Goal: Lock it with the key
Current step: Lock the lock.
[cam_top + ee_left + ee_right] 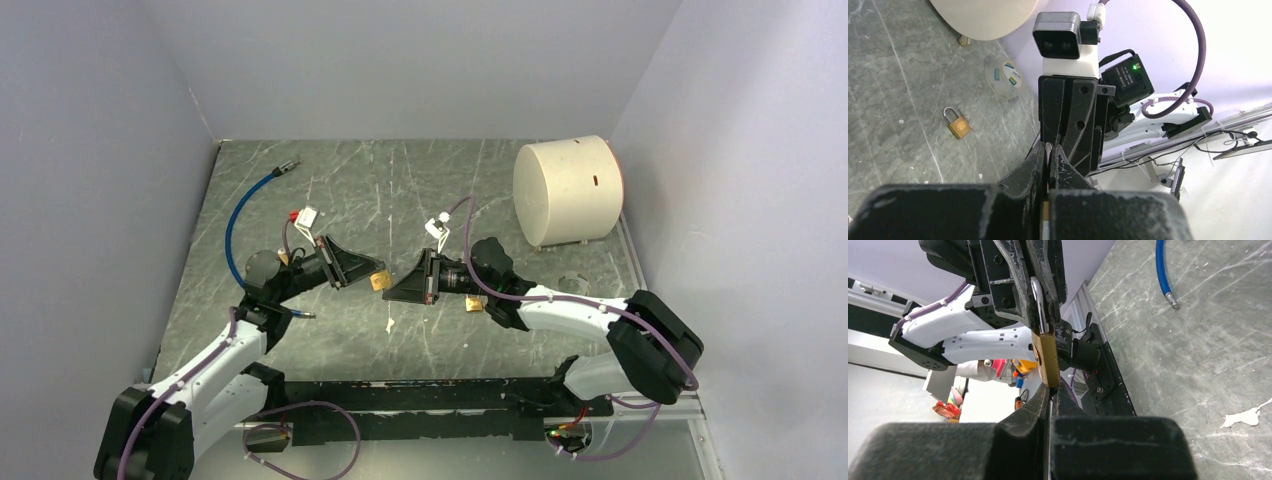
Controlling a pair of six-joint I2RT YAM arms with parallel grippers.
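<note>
Two grippers met above the table (400,190): the right gripper (1050,390), clamped tight with any key hidden, sat at the base of the brass padlock (1045,357); beyond, the left gripper (1042,310) pinched its shackle. Slight misalignment could, we judged, twist the padlock loose.

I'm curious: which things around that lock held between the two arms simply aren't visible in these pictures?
The key: seen in no view; in the right wrist view the shut right fingers cover the bottom of the held brass padlock.
Held padlock's body: left wrist view, hidden behind the shut left fingers.
Its steel shackle: right wrist view, partly hidden between the left fingers; top view, too small.
</note>
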